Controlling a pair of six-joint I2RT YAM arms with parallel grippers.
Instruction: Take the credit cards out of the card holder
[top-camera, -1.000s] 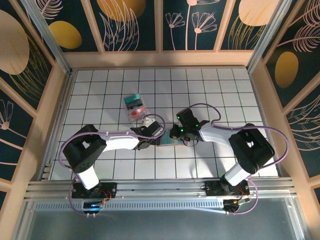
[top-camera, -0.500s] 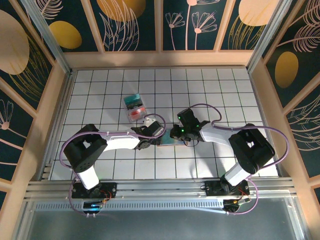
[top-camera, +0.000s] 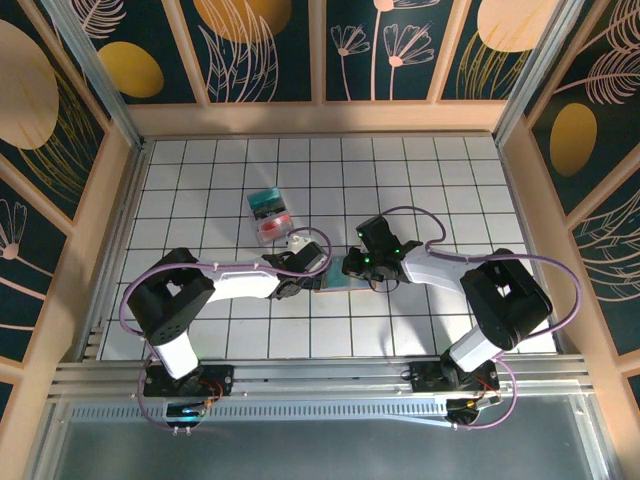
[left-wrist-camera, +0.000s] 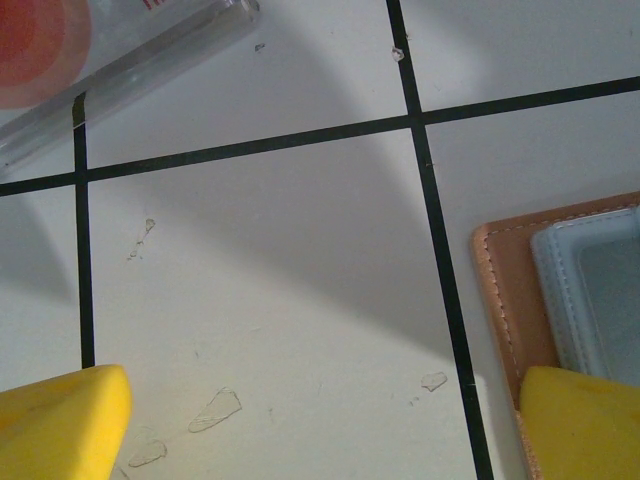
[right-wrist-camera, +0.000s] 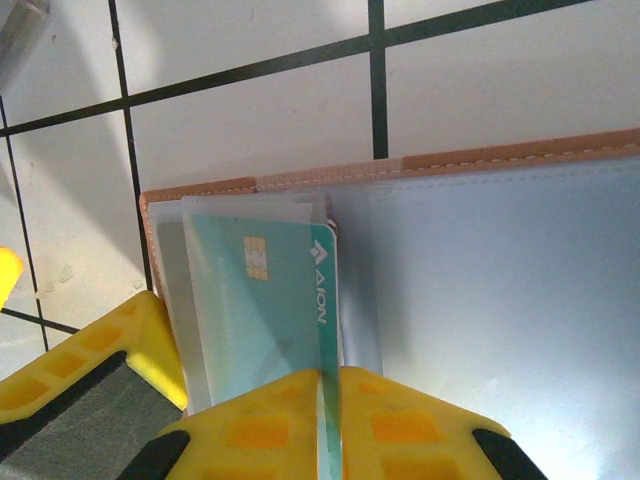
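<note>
Card holder: We see the card holder (top-camera: 333, 280) lying open and flat in the middle of the top view. It is tan at the rim and blue-grey inside.
Surface: The surface (top-camera: 450, 180) is white with black lines that make squares.
Right fingers: The right fingers (right-wrist-camera: 300, 405) are yellow. They are pinched tight on the right edge of a teal card (right-wrist-camera: 265, 300). In the top view they reach the holder from the right.
Teal card: It has a small gold chip and white letters. It lies on the left half of the holder, by a clear pocket (right-wrist-camera: 195, 300). We cannot tell how far it is inside the pocket.
Left fingers: The left fingers (top-camera: 310, 276) are spread wide apart and hold nothing. In the left wrist view one yellow finger (left-wrist-camera: 60, 425) is at the bottom left over bare surface. The other (left-wrist-camera: 585, 425) is at the bottom right, over the tan corner of the holder.
Other things: A small teal and red pile (top-camera: 268, 213) lies up and to the left of the holder, apart from it.
</note>
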